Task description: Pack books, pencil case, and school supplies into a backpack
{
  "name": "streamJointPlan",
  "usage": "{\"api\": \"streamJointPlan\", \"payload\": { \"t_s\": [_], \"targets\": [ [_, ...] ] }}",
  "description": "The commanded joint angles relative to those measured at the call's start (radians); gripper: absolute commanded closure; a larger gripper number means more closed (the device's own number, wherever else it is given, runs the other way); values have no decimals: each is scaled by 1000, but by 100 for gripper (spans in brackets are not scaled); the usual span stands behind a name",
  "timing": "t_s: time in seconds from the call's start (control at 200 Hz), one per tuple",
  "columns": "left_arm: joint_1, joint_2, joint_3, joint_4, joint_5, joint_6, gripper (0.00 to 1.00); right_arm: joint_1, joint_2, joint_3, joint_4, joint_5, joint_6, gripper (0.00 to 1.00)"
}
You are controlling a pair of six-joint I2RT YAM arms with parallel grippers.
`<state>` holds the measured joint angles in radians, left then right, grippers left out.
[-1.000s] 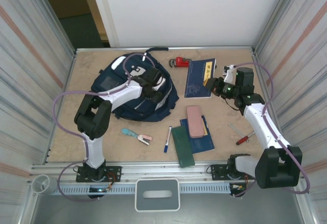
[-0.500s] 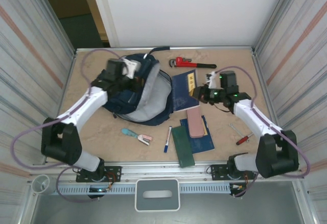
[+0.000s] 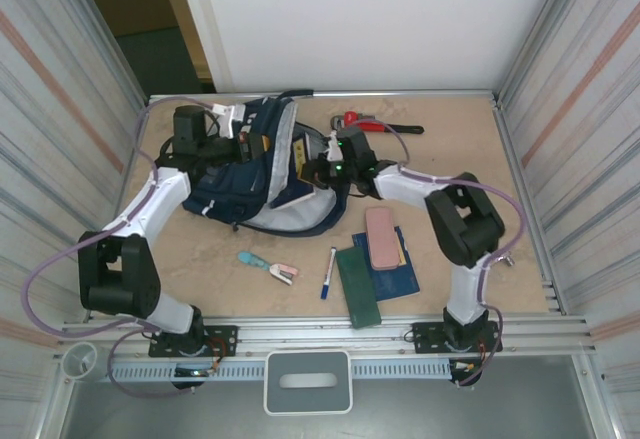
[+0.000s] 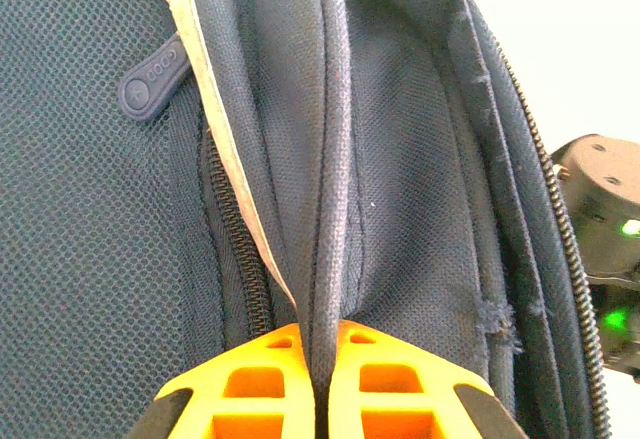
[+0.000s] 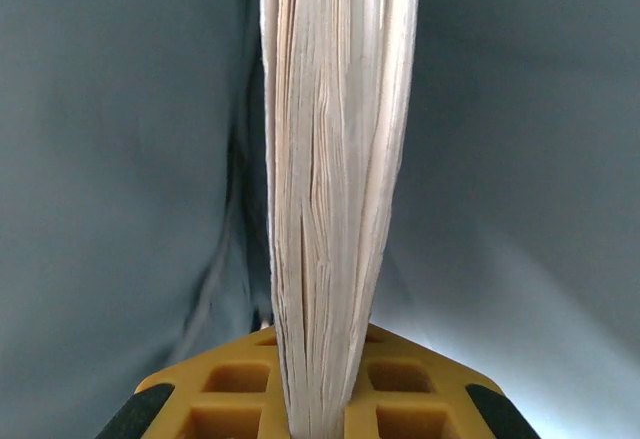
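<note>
Pinching a fold of the backpack [image 4: 400, 159] tight in the left hand [image 4: 318, 357], toward the counter's [image 3: 200, 259] far left. Clenching the right hand [image 5: 320, 389] on a book [image 5: 335, 159], page edges upright, navy fabric on both sides at the backpack's open mouth. Leaving the pencil case [image 3: 380, 238] resting on a second blue book [image 3: 405, 277], with the green book [image 3: 358, 287], marker [image 3: 329, 272] and stapler [image 3: 268, 266] lying to their left.

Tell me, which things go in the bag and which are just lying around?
For the job: backpack, held book, blue book, green book, pencil case, marker, stapler.
Just lying about: red wrench, screwdriver.
</note>
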<state>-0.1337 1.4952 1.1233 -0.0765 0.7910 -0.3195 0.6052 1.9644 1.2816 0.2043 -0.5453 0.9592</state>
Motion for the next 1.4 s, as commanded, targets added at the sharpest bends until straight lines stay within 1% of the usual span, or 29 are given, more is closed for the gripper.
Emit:
{"api": "streamJointPlan", "payload": {
  "t_s": [0.0,0.095,0.185,0.245,0.296,0.311,0.376,0.431,0.521,0.571,0.711,0.802,0.832,0.897,0.927,0.972,1.017,1.037,1.082,1.112,1.187,1.252,1.348,1.393],
  "targets": [
    [2,-5,48,115,105,-25,100,25,99,107,148,94,94,99],
    [3,5,51,120,109,-39,100,50,203,190,216,148,165,97],
    [5,10,54,125,106,-50,100,92,291,279,231,211,201,92],
    [8,12,58,128,104,-62,100,120,339,339,232,232,202,82],
    [12,14,61,132,102,-73,100,134,369,378,227,221,202,75],
    [13,14,62,136,102,-76,100,135,374,388,224,214,232,73],
    [21,17,61,146,101,-90,100,132,371,382,220,191,227,63],
    [31,21,54,163,102,-111,100,119,330,333,212,186,203,55],
    [43,34,49,190,103,-139,100,90,228,226,214,171,138,48],
    [45,43,51,188,99,-136,100,73,165,162,209,151,112,47],
    [45,74,57,147,48,-97,100,20,-31,-15,199,37,61,45],
    [41,109,63,100,-2,-59,100,-29,-185,-138,85,21,-19,44],
    [37,121,65,86,-21,-49,98,-45,-240,-170,21,29,-63,43],
    [17,150,77,43,-72,-13,93,-78,-359,-232,-192,105,-188,41],
    [6,161,90,10,-97,12,90,-83,-413,-247,-307,184,-257,38],
    [-17,176,110,-44,-148,51,84,-76,-488,-264,-484,333,-353,31],
    [-41,180,124,-86,-205,85,81,-60,-559,-289,-621,484,-413,24],
    [-51,179,126,-96,-232,93,79,-52,-590,-304,-672,545,-431,18],
    [-67,172,120,-103,-282,103,71,-43,-648,-338,-763,640,-443,6],
    [-75,165,113,-102,-311,104,67,-39,-680,-361,-815,683,-443,0],
    [-86,145,83,-81,-348,96,64,-22,-733,-418,-887,721,-427,0],
    [-88,127,51,-51,-359,80,62,11,-751,-464,-892,721,-398,0],
    [-91,108,17,-28,-354,68,62,51,-722,-503,-851,712,-365,0],
    [-94,102,8,-26,-349,66,60,61,-692,-508,-834,710,-351,0]
  ]
}}
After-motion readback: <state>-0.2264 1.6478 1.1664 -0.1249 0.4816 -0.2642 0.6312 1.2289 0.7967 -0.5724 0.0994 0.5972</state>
